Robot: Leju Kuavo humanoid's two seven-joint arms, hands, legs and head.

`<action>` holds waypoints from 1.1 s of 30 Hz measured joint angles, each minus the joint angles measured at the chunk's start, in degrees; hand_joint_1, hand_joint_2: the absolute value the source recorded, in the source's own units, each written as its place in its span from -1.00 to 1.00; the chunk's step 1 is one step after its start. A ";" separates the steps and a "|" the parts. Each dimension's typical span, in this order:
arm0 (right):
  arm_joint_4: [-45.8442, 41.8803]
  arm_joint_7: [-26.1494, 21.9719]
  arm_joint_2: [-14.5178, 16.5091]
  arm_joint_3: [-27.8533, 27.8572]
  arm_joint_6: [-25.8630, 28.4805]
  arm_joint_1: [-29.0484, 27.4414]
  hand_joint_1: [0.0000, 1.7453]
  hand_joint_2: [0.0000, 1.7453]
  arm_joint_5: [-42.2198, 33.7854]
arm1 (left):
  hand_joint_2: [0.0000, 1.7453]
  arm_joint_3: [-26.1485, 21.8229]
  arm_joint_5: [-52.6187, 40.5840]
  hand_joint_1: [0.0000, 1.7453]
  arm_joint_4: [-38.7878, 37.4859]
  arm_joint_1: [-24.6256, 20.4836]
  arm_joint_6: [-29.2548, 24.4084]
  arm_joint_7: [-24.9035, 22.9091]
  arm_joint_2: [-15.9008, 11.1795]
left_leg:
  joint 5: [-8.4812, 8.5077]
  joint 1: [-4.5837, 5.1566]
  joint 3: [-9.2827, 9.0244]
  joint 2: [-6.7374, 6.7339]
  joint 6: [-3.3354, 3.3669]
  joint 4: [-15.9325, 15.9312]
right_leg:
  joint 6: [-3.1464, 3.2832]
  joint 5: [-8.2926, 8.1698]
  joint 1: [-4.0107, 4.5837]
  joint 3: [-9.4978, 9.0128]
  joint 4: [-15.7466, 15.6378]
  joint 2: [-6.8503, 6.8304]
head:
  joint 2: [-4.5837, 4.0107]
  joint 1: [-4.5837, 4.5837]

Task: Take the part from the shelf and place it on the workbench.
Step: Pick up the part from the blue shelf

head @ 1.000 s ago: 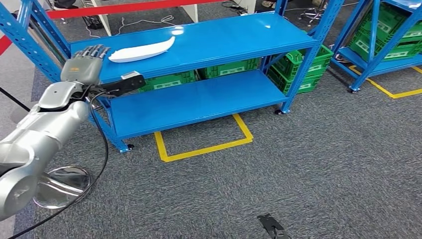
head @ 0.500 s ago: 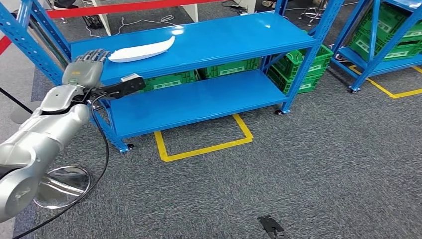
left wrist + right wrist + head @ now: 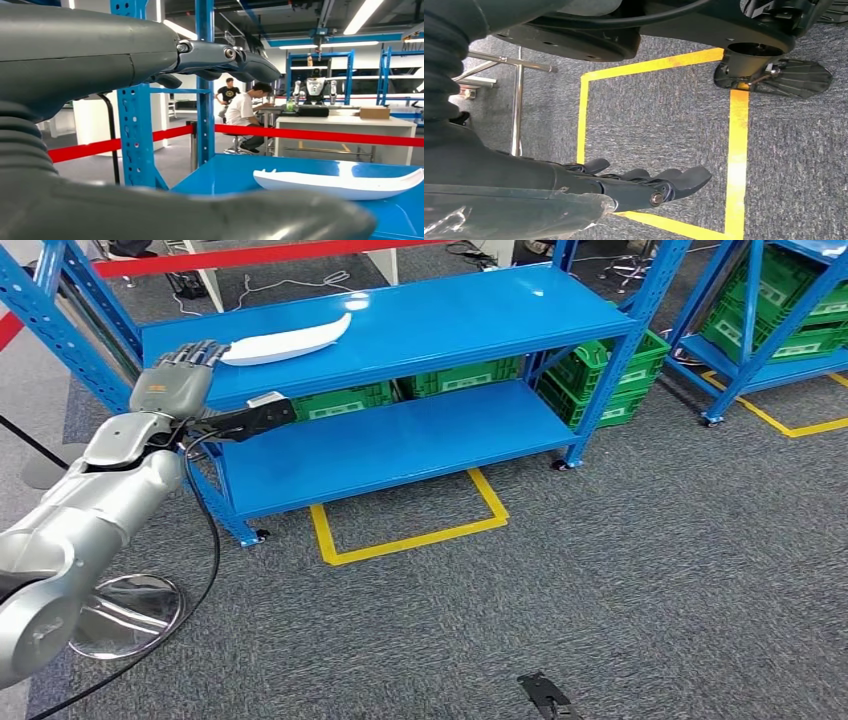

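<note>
The left hand (image 3: 172, 383) is raised at the corner of the blue shelf (image 3: 450, 315), fingers stretched out and apart, holding nothing. Its fingertips (image 3: 200, 352) sit just beside the blunt end of the white part (image 3: 286, 341), seemingly short of touching it, though the head view cannot settle that. In the left wrist view the fingers (image 3: 225, 56) reach out above the shelf top, with the part (image 3: 340, 182) lying flat on the blue surface beyond them. The right hand (image 3: 644, 185) hangs low over the grey carpet and a yellow floor marking (image 3: 736, 135), well apart from the shelf, with its fingers extended and empty.

The part rests on the top level of the shelf, towards the end where the left hand is, long and thin with a curved tapering tip pointing away from the hand. The workbench cannot be picked out with certainty from here.

I judge the reach as nearly complete and the grasp not yet made. The main risk is that the fingers push the thin, light part along the smooth shelf top instead of closing around it, sliding it further from the hand. A hold at one end of so long a piece could also let it tip or twist out of the hand once lifted. The upright shelf post (image 3: 60, 330) stands close to the forearm, so a sideways correction could knock against it
</note>
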State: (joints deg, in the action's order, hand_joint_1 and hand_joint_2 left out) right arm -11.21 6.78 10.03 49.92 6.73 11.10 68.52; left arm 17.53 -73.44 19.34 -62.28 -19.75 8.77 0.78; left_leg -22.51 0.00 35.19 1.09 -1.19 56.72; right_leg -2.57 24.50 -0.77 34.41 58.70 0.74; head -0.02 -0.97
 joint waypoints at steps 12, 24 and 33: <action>0.00 -0.03 0.00 0.40 -0.01 -0.06 -1.00 1.00 -0.10 | -1.00 0.00 -0.89 -1.00 -0.06 -0.75 2.21 -1.21 0.10 | -0.30 0.66 0.17 0.01 0.85 0.29 | -0.66 -0.03 -0.71 -0.03 -0.23 -0.01 | 0.00 -0.02; 0.02 -0.25 -0.02 0.96 0.06 -0.42 -1.00 1.00 -0.10 | -1.00 0.00 -0.90 -1.00 -0.11 -0.98 3.20 -1.47 0.49 | -1.91 -0.11 -2.58 0.23 1.72 -0.82 | -2.13 0.73 -0.87 7.96 10.61 -0.25 | 0.00 0.40; 0.17 -0.33 0.11 0.96 0.05 -0.34 -1.00 1.00 -0.10 | -1.00 0.00 -0.90 -1.00 -0.11 -1.46 3.30 -1.67 0.69 | -3.72 -0.33 -2.61 0.28 -0.10 0.21 | -1.07 -1.23 -0.96 3.84 1.01 0.23 | 0.00 0.75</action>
State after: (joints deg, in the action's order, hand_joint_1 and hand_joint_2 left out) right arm -11.04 6.45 10.14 50.88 6.78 10.76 68.41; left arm 17.53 -74.34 19.23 -63.74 -16.45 7.10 1.46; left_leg -26.24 -0.33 32.57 1.38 -1.29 56.93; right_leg -3.65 23.27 -1.74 38.25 59.71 0.97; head -0.02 -0.22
